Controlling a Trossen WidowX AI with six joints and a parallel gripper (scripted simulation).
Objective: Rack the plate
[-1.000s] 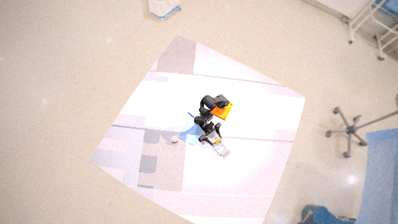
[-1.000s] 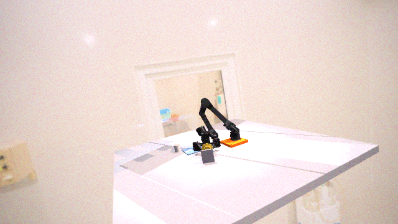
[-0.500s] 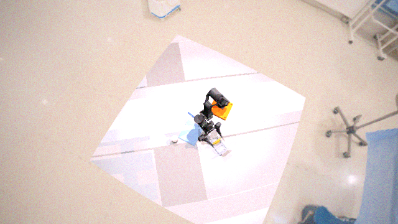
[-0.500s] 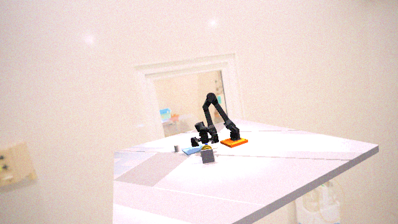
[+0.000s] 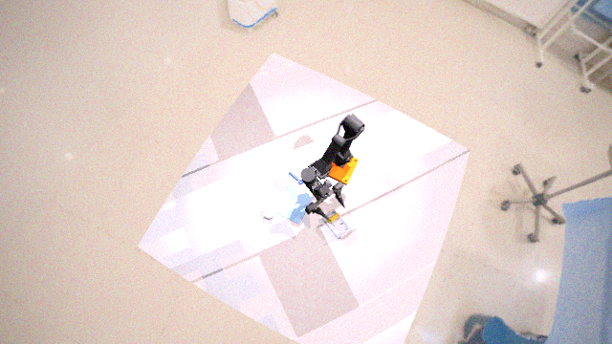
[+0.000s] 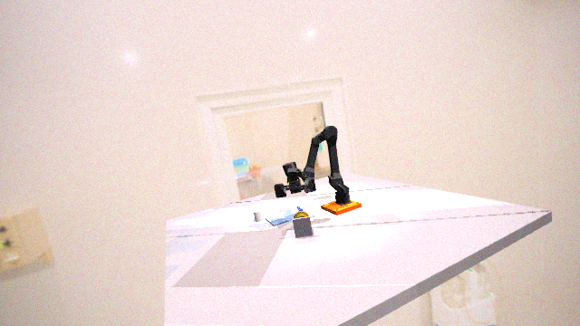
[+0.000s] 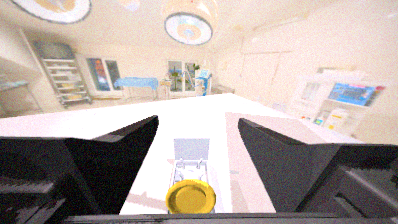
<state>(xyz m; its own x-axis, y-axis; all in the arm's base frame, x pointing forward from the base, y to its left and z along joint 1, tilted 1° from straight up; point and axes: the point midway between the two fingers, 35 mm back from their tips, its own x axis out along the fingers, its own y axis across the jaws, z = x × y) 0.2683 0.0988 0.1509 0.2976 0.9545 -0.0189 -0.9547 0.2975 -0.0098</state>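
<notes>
Below the wide-spread, empty black gripper (image 5: pixel 327 210) (image 6: pixel 294 190) (image 7: pixel 199 120), the round yellow plate (image 5: pixel 332 218) (image 6: pixel 301 215) (image 7: pixel 190 198) looks light, stiff, best gripped by opposite rims.

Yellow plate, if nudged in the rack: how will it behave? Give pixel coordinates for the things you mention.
The yellow plate (image 5: pixel 332 218) (image 6: pixel 301 215) (image 7: pixel 191 198) looks rigid, so probably won't flex. Its round rim might let it roll sideways. Standing on edge in the dish rack (image 5: pixel 340 231) (image 6: pixel 303 227) (image 7: pixel 191 149), it could tip.

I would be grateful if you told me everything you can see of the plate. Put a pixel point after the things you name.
The plate (image 5: pixel 332 218) (image 6: pixel 301 215) (image 7: pixel 190 198) is round and yellow, with a raised rim around a flat centre; its material is unclear. It stands on edge at the dish rack's (image 5: pixel 342 233) (image 6: pixel 303 227) (image 7: pixel 191 149) end nearest the arm. The gripper (image 5: pixel 337 212) (image 6: pixel 294 189) (image 7: pixel 199 120) is open and clear of it. Which slot holds it is hidden.
</notes>
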